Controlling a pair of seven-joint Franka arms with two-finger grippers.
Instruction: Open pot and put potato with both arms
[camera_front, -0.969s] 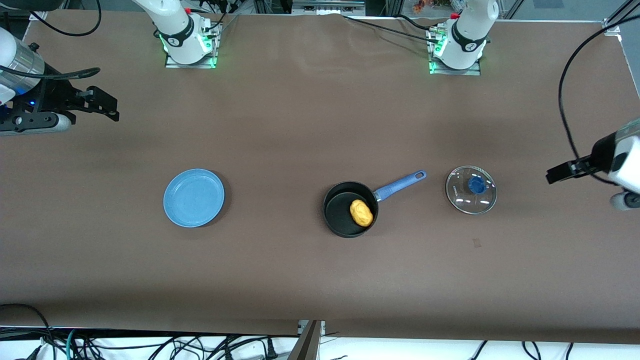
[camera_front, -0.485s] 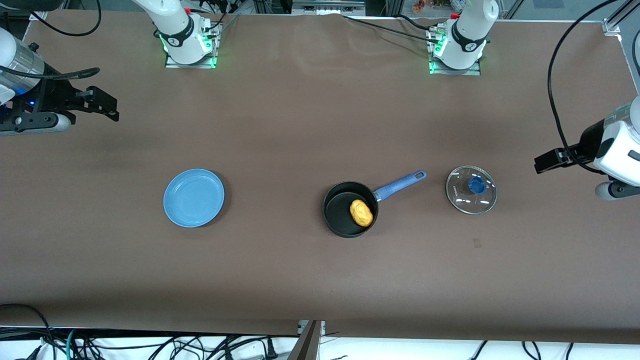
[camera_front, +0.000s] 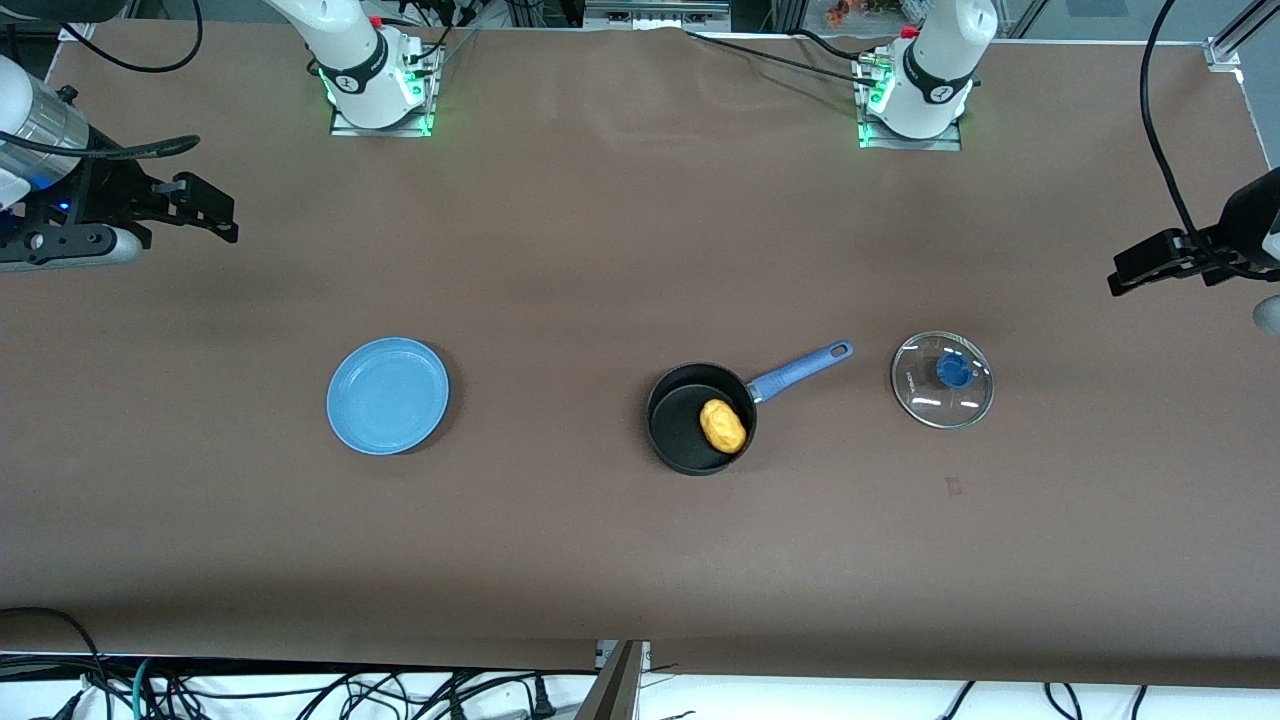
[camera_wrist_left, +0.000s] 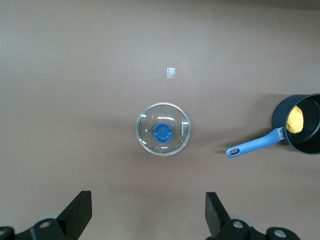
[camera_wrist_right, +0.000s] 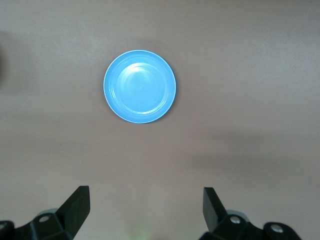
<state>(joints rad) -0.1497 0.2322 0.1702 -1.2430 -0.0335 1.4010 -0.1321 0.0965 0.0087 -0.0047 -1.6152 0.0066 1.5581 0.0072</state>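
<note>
A: Counting? One pot (camera_front: 700, 417), one potato (camera_front: 723, 425), one lid (camera_front: 942, 379), one plate (camera_front: 388, 395).
B: The yellow potato is lying inside the black pot, lid at the pot's three o'clock.
A: The left gripper (camera_wrist_left: 145, 220) and right gripper (camera_wrist_right: 145, 215) are hanging spread, empty.

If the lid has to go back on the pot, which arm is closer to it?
Probably the left: its tool is open above the lid. The right tool is above the plate.

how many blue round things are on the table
2: the light-blue plate toward the right arm's end, and the lid's blue knob toward the left arm's end. None seem hidden.
</note>
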